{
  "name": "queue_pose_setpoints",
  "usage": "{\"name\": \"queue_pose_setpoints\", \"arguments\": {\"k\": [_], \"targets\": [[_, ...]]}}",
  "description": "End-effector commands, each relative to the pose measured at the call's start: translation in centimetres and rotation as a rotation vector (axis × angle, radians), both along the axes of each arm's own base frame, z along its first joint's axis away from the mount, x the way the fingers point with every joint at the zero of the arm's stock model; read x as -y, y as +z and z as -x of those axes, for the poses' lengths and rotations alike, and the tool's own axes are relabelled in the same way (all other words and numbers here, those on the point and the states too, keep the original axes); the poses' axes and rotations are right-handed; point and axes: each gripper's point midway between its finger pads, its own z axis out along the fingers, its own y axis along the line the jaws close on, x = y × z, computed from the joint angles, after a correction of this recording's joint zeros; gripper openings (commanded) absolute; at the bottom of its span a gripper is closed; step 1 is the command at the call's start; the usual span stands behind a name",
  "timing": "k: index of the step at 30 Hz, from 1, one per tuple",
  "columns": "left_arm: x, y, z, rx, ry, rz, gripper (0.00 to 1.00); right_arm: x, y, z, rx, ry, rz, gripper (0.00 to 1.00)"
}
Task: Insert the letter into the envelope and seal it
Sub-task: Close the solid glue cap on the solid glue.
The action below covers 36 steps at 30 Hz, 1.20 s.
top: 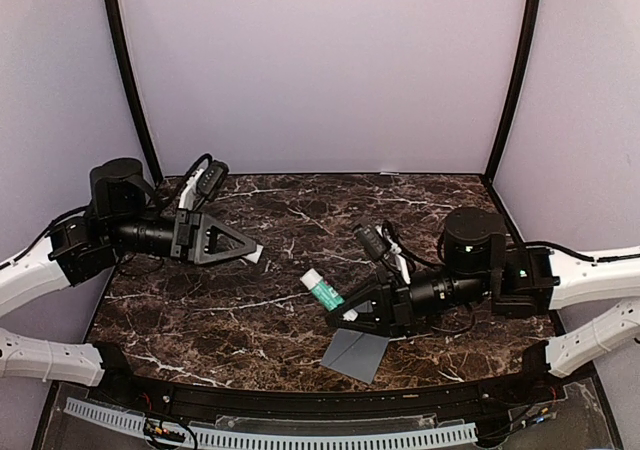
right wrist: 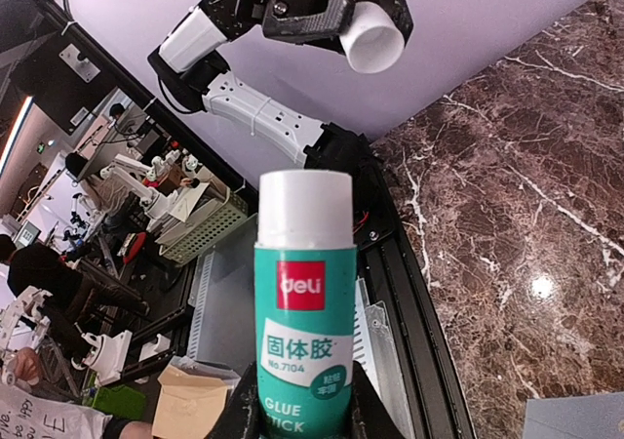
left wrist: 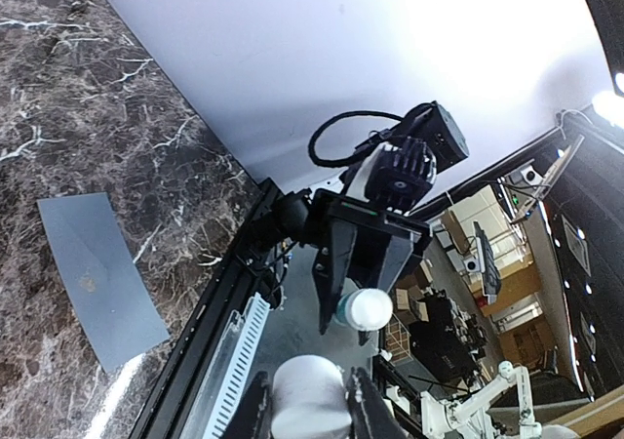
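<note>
Envelope (top: 358,354): grey-blue, lying flat on the counter (top: 250,320) close to the front edge, right of centre. Its outline reads as a plain rectangle set at a slant to the edge. In the top view its far corner is covered by the right arm's tooling. Whether the flap is stuck down cannot be told.

Right end effector (right wrist: 304,410): closed narrowly on the lower body of a green glue stick (right wrist: 304,302). It holds the stick off the counter, over the envelope's far side. The stick's white upper end points toward the left arm. The label is legible in the right wrist view.

Left end effector (top: 248,251): closed narrowly on a white cap (left wrist: 310,395), a short cylinder gripped between both fingers. It is positioned over the left half of the counter, aimed toward the right arm.

The two end effectors face each other, well apart. The cap and the stick are not touching.
</note>
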Motion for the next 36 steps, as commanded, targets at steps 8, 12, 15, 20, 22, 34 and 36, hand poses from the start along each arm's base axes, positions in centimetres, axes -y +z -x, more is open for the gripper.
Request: {"name": "queue_pose_setpoints", "arguments": {"k": [8, 12, 15, 20, 22, 34, 36], "targets": [[3.3, 3.9, 3.4, 0.058, -0.195, 0.138, 0.03, -1.6, 3.0, 0.9, 0.024, 0.03, -0.094, 0.02], [3.8, 4.0, 3.8, 0.059, -0.225, 0.138, 0.03, -1.6, 3.1, 1.0, 0.025, 0.036, -0.096, 0.02], [4.2, 3.8, 4.0, 0.055, -0.245, 0.139, 0.02, -1.7, 3.1, 1.0, 0.026, 0.035, -0.098, 0.02], [4.6, 3.7, 4.2, 0.054, -0.262, 0.137, 0.03, -1.9, 2.9, 1.1, 0.023, 0.045, -0.097, 0.01], [4.7, 3.7, 4.2, 0.054, -0.265, 0.135, 0.02, -1.9, 2.9, 1.1, 0.021, 0.046, -0.096, 0.01], [5.2, 3.6, 5.0, 0.047, -0.324, 0.132, 0.02, -2.0, 2.6, 1.1, 0.02, 0.044, -0.093, 0.0], [5.2, 3.6, 5.1, 0.049, -0.328, 0.132, 0.02, -2.0, 2.7, 1.1, 0.021, 0.043, -0.095, 0.0]]}}
